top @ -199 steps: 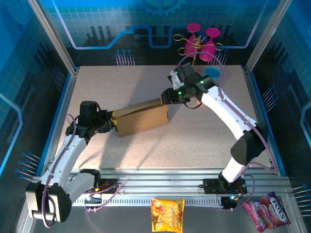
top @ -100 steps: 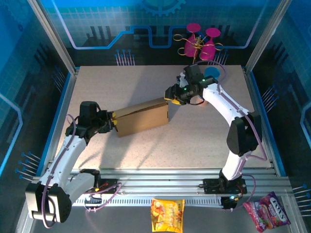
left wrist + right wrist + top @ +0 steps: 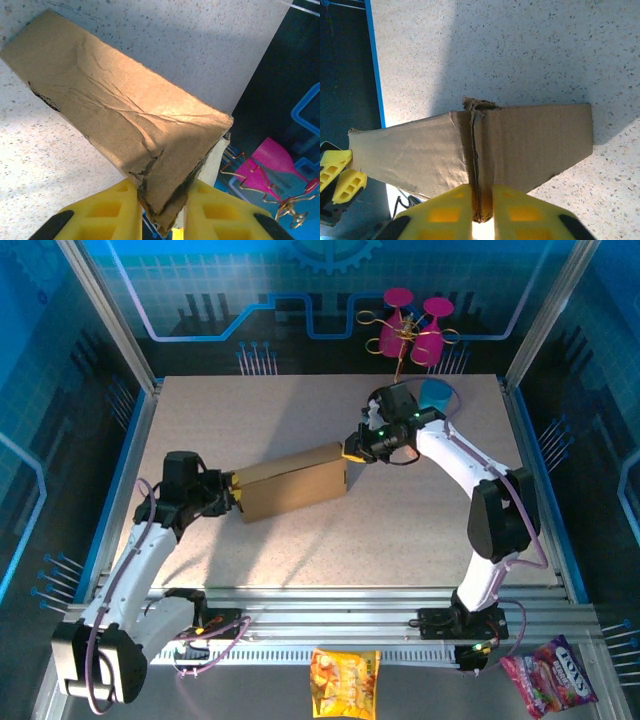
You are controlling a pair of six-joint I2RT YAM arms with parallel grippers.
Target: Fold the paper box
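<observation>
paper box (image 3: 293, 483) lies across the middle of the counter (image 3: 250, 410), a brown carton running left to right with its right end angled a little toward the back. left pincer (image 3: 162, 202) is nipped onto the left end, yellow fingers either side of a torn, crumpled corner where the layers of card meet. right pincer (image 3: 482, 200) is pressed together on the opposite end, biting a thin seam edge right where a crease runs up the panel.

now, how does this thing handle? it's thin card, so light, i'd say. stiff along the panels, but ready to buckle at every crease. the left wrist view shows wrinkles across the face and a ragged tear at the pinched corner, so it looks weak there and a hard pull could rip it further. the surface looks dry and matte, not slippery, so a pinch should hold. best purchase, to my eye, is on doubled edges and seams near the ends, just where both pincers have it, not mid-panel where it would cave.

around it, no other thing touches the box. pink cups (image 3: 430, 345) on a gold wire stand (image 3: 372, 317) sit on the counter near the back right, behind the right pincer. a blue round thing (image 3: 436, 392), partly hidden, sits at the far right corner just behind the right arm. that and the cup stand are near enough for a swinging elbow to clip. a yellow snack bag (image 3: 344, 680) and a red candy bag (image 3: 548, 672) lie in front of the arm bases, well apart from the work.
</observation>
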